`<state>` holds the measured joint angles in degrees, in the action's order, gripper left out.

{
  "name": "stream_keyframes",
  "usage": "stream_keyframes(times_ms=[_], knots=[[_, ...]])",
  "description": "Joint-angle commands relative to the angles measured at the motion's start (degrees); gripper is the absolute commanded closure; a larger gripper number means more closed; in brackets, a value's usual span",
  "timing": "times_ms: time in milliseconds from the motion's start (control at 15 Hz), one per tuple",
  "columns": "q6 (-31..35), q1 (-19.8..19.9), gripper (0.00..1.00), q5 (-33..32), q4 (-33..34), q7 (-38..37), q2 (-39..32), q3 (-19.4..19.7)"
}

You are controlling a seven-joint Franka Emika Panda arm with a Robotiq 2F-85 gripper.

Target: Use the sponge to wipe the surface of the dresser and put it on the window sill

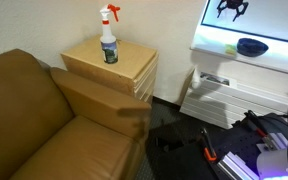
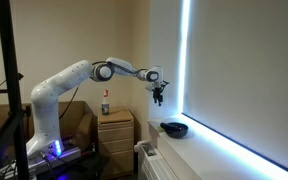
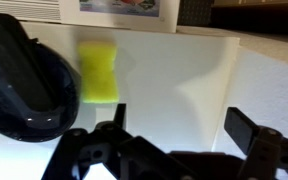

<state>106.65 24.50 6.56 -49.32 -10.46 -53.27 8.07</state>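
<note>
Exterior view with the couch: I saw the hand [image 1: 232,9] at the very top edge, hanging above the desk [image 1: 219,45], which here is the white window sill ledge. A dark bowl [image 1: 251,46] sat on that desk, below the hand and a little to one side. I could make out the sponge in this view. The dresser [image 1: 124,65] stood right beside the brown couch [image 1: 34,110], with a spray bottle [image 1: 108,40] upright on its top. A white radiator [image 1: 209,98] sat under the ledge.

Exterior view along the window: the arm [image 2: 74,78] reached out toward the pane, and the hand [image 2: 159,98] hung in the air, clear above the bowl [image 2: 174,128]. The sponge was too small to find. The hand's state was too small to read here.

Wrist view: the sponge [image 3: 99,72] lay flat on the white desk [image 3: 174,70], just beside the bowl [image 3: 24,85] rim; I could not tell if they touched. The hand [image 3: 174,125] was released, its fingers [image 3: 246,128] spread wide with nothing between them. The sponge sat off the hand's line, toward the bowl side, and not in contact with either finger.
</note>
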Motion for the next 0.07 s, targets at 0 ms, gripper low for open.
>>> stream_keyframes(times_ms=[0], knots=[[-1.48, 0.02, 0.0, -0.6, -0.2, 0.0, 1.22, 0.56]])
